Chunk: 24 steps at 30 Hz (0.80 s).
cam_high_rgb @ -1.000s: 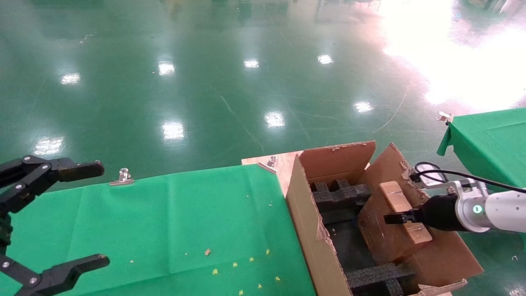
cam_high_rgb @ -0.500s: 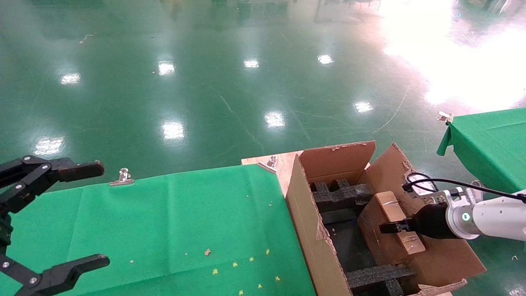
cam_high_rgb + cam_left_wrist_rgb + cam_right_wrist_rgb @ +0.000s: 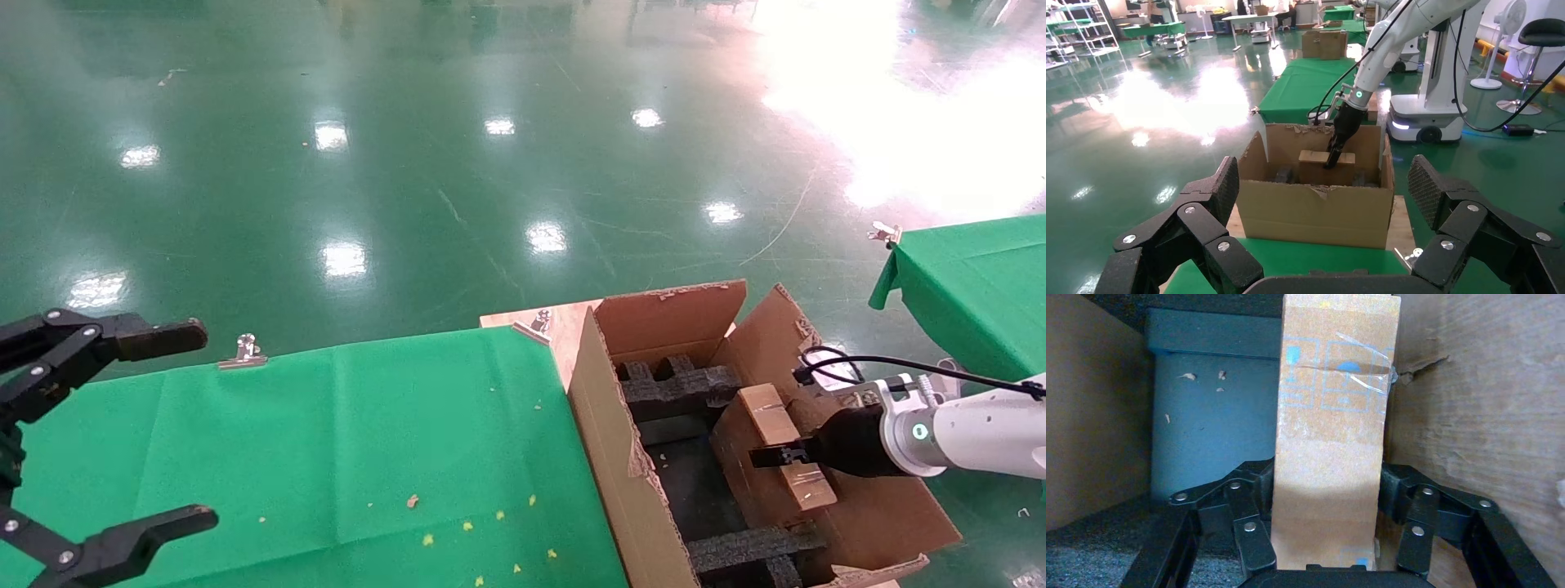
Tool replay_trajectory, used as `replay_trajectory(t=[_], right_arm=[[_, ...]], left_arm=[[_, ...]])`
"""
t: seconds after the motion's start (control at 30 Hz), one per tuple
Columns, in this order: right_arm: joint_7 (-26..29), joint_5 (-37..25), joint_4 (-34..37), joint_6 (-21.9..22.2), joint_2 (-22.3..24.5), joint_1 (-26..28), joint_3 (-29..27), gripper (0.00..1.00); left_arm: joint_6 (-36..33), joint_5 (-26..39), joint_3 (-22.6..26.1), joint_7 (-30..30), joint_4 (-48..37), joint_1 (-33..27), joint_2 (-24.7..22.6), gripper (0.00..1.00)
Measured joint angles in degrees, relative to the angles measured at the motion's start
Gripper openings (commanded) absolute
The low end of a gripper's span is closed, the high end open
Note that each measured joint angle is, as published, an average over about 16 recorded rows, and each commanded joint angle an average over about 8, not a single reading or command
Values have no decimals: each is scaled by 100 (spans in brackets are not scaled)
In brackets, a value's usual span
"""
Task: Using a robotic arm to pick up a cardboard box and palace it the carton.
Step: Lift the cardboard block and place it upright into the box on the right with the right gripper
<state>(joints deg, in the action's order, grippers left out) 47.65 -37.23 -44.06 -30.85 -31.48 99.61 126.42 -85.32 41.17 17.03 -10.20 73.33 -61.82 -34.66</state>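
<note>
The cardboard box (image 3: 772,457) is clamped between the closed fingers of the right gripper (image 3: 772,455) inside the carton (image 3: 609,441), tilted against its right wall. If released now, it could be left wedged on the black foam blocks (image 3: 678,384) (not seated flat). The left gripper (image 3: 98,433) is held wide open and empty over the green table (image 3: 343,441).

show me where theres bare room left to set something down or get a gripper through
Widest free patch: the green cloth between the open left gripper and the carton, bare but for small scraps. Inside the carton it is crowded: foam blocks at both ends, and the right gripper shut on the cardboard box near the far wall, leaving only a dark strip along the near wall.
</note>
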Motion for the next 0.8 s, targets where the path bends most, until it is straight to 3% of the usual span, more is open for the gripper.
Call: replay_trajectory(t=[0.8], right_arm=[[-68,-168,-290,62,249,479,-40,100]], left_arm=[[0,-3,6,3,-4,-3,1,100]])
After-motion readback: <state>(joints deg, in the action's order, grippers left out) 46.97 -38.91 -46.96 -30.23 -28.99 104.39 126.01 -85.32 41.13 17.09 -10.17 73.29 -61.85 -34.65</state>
